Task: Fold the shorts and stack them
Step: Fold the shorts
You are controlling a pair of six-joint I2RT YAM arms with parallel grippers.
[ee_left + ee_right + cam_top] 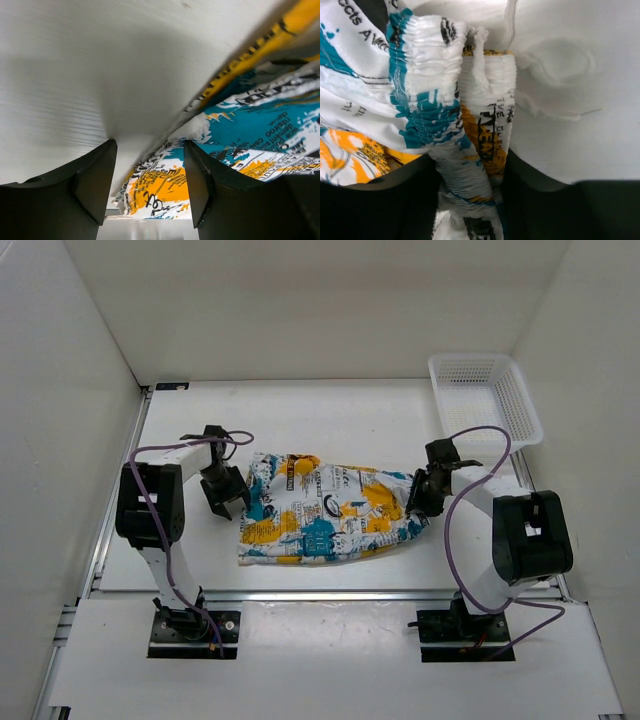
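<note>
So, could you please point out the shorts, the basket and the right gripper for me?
shorts (320, 520), top view, middle of the printed fabric.
basket (523, 400), top view, right-hand mesh wall.
right gripper (415, 498), top view, between its fingertips.

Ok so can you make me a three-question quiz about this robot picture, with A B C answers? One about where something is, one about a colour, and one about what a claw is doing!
1. Where is the basket on the table?
A. far right corner
B. near left corner
C. right in the middle

2. What colour is the basket?
A. red
B. white
C. green

3. What is the left claw doing?
A. squeezed tight shut
B. holding the basket
C. open, at the edge of the shorts

Answers:
1 A, the top view shows it in the far right corner.
2 B, its mesh is plain white.
3 C, its two fingers stand apart at the shorts' left edge.
</note>
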